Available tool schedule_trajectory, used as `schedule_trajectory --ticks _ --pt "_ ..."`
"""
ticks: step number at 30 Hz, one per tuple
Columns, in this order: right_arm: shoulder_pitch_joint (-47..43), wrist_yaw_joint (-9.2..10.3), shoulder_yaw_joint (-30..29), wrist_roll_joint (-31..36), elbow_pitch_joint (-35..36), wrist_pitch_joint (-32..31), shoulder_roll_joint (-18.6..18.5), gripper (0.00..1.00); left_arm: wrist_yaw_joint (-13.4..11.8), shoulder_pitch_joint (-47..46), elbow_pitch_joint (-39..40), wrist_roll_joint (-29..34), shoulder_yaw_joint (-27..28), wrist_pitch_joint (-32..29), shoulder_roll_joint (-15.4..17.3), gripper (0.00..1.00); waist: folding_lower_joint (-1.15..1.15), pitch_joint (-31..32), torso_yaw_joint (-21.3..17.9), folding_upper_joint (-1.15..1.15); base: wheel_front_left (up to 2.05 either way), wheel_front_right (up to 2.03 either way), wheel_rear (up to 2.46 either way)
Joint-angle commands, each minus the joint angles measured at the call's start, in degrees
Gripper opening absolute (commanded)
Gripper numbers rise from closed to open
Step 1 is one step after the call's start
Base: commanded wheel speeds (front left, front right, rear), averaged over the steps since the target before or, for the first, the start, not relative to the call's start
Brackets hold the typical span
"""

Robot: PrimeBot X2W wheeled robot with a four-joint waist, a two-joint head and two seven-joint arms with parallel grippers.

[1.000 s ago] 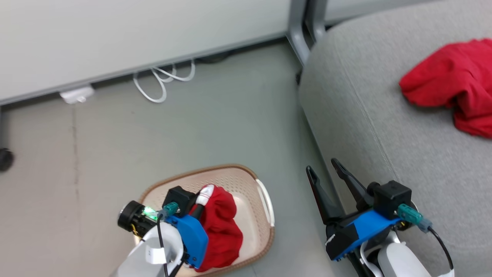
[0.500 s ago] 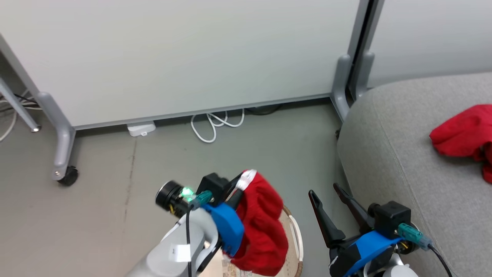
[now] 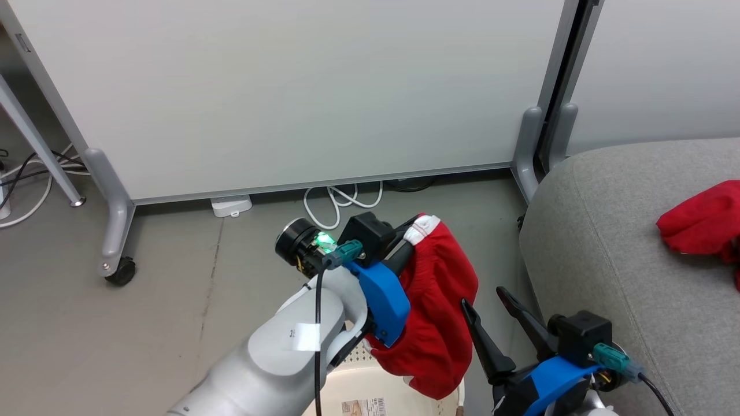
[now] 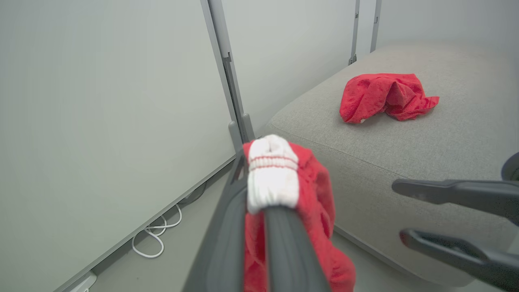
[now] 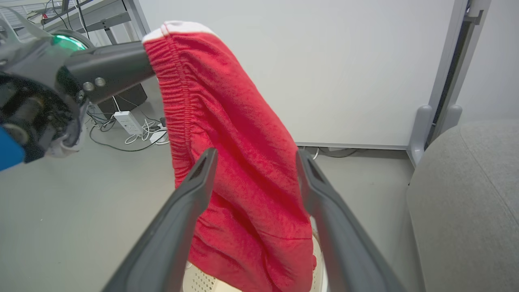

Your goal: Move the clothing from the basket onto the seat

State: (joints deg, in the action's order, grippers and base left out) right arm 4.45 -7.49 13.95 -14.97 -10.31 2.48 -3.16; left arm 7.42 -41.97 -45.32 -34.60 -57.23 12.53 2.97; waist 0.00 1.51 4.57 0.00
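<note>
My left gripper [image 3: 413, 231] is shut on the white ribbed cuff [image 4: 272, 174] of a red garment [image 3: 439, 300], which hangs free above the basket [image 3: 347, 384]. The basket's cream rim shows at the bottom edge of the head view and beneath the cloth in the right wrist view [image 5: 202, 280]. My right gripper [image 3: 484, 297] stands open beside the hanging garment [image 5: 251, 170], between it and the seat [image 3: 607, 231], with nothing in it. A second red garment [image 3: 702, 222] lies crumpled on the grey seat [image 4: 405, 138].
A white partition panel [image 3: 289, 86] on grey legs with a caster [image 3: 121, 271] stands behind the basket. A looped white cable [image 3: 341, 202] and a white adapter [image 3: 230, 205] lie on the floor at its foot. A slanted desk leg [image 3: 34, 138] is at the far left.
The head camera has tilted up, shifting the whole view. My left gripper has lifted the red garment out of the basket, up and towards the seat. The right gripper stays open.
</note>
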Motion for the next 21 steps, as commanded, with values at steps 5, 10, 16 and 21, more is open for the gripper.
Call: schedule_trajectory --ticks 5,10,16,21 --pt "0.0 -0.01 0.9 -0.2 -0.4 -0.3 0.1 1.0 0.1 -4.3 2.5 -4.6 -3.7 -2.5 0.0 0.0 0.0 0.3 -0.2 0.0 0.0 0.0 0.0" --pt "0.6 -0.01 1.5 -0.5 -0.8 -0.1 0.1 1.0 0.1 -6.8 3.1 -7.4 -5.6 -3.4 -0.1 0.0 0.0 0.3 -0.5 0.0 0.0 0.0 0.0" --pt "1.0 -0.01 2.0 -1.0 -1.1 0.0 0.1 1.0 -0.6 -8.3 3.5 -10.3 -7.2 -3.7 -0.1 0.0 0.0 0.3 -0.9 0.0 0.0 0.0 0.0" --pt "1.5 -0.01 2.4 -1.2 -1.4 0.2 0.2 1.0 -1.4 -9.3 3.2 -12.4 -8.9 -3.2 -0.1 0.0 0.0 0.2 -1.3 0.0 0.0 0.0 0.0"
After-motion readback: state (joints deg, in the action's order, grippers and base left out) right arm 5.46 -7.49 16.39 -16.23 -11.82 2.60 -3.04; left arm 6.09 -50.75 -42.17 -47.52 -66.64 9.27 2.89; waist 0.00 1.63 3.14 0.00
